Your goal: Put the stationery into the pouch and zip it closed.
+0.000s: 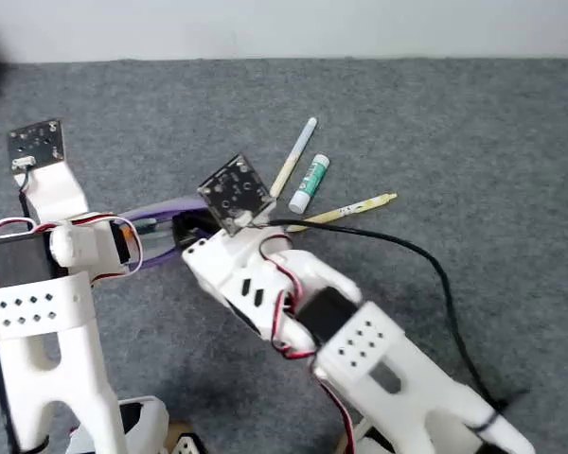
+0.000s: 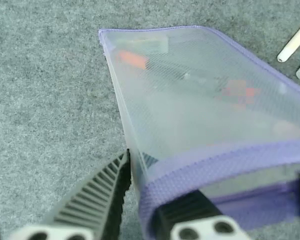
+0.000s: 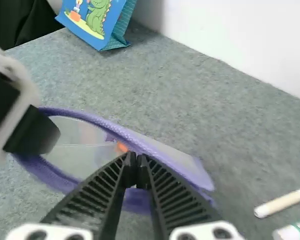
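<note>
the pouch (image 2: pixel 200 100), clear mesh with a purple zipper band, is held up above the grey felt-covered counter (image 1: pixel 473 142) between the two arms, at about 9 o'clock from the middle of the high view. blurred orange and red items (image 2: pixel 132 59) show through its wall. the left gripper (image 2: pixel 138 165) is clamped on one end of the pouch, just by the zipper band, with the mesh wall caught between its ribbed jaws. the right gripper (image 3: pixel 135 160) has its jaws pressed together, with their tips at the purple rim of the pouch mouth; whether they pinch the rim or a zipper pull is not clear.

three pieces of stationery lie loose on the counter toward 2 o'clock from the pouch, near it and outside it. a slim pen (image 1: pixel 296 156) with a white end points toward 1 o'clock. a glue stick (image 1: pixel 310 183) with a green label lies just beside the pen, tilted the same way. a yellow pencil (image 1: pixel 346 212) lies at 4 o'clock from the glue stick and points toward 2 o'clock. a black cable (image 1: pixel 426 260) from the right arm crosses its lower end.

in the right wrist view a blue gift bag (image 3: pixel 97 20) with a green dinosaur stands at the counter's far edge.
</note>
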`<state>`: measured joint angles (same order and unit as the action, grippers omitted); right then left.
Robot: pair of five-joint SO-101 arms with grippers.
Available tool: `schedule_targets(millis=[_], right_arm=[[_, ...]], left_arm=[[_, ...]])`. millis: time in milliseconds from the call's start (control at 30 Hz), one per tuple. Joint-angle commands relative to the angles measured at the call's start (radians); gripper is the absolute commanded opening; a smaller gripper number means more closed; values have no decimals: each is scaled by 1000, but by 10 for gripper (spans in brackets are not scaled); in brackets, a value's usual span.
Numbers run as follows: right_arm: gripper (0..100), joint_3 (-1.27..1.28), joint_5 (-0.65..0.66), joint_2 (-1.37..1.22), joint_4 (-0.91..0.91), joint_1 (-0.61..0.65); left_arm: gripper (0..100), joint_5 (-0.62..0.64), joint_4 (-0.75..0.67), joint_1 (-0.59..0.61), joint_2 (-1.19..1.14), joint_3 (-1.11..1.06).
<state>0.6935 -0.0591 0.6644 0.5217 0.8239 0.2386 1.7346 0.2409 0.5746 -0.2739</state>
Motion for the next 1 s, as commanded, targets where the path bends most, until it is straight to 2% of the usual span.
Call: schedule_targets(millis=[0,200,400,600,833,967], right_arm=[[8,-61,-12,111,113,-51],[8,-61,-12,168,220,-249],[8,-72,15,108,311,-412],[8,-215,144,-134,463,-516],[17,-529,400,-541,667,-590],[124,-690,509,-736,773,-575]], left_arm=[[13,8,15,-5,8,8],[13,8,15,-6,8,8],[13,8,17,-6,8,7],[13,8,17,-6,8,5],[13,8,17,-6,8,4],[13,8,17,-6,8,4]])
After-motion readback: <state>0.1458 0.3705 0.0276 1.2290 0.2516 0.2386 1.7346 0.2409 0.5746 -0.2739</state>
